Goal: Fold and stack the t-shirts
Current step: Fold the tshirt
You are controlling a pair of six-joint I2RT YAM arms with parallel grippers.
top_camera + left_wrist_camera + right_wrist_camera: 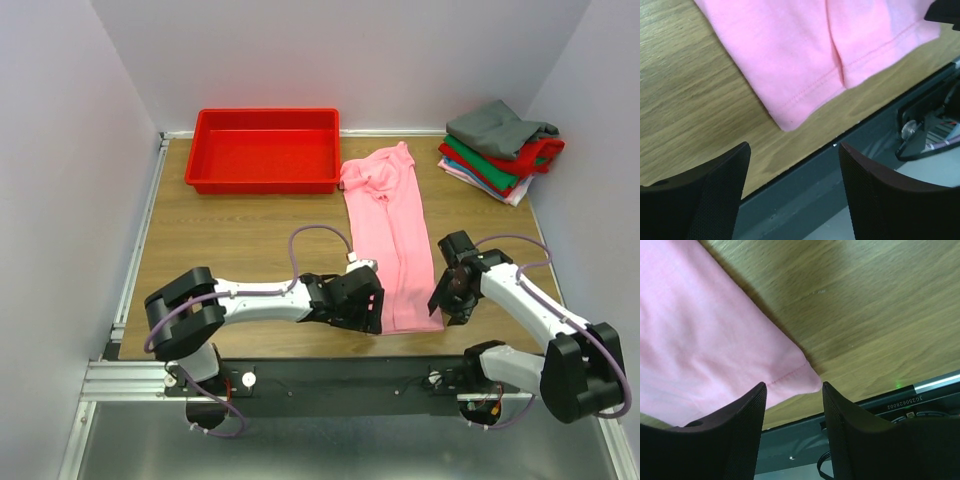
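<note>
The light pink t-shirt [390,230] lies on the wooden table as a long narrow strip, its hem toward the front edge. My left gripper [365,305] hovers at the hem's left corner. In the left wrist view it [794,150] is open, and the pink corner [785,120] lies just beyond the fingertips. My right gripper [445,295] is at the hem's right corner. Its jaws [794,386] are open and narrower, and the pink corner [807,380] lies right at the fingertips, ungripped. Folded grey, red, green and pale t-shirts [500,150] are stacked at the back right.
A red plastic tray [262,183] stands at the back left, next to the pink shirt's collar end. The table's front edge and a dark rail [300,370] run just in front of both grippers. White walls close in both sides.
</note>
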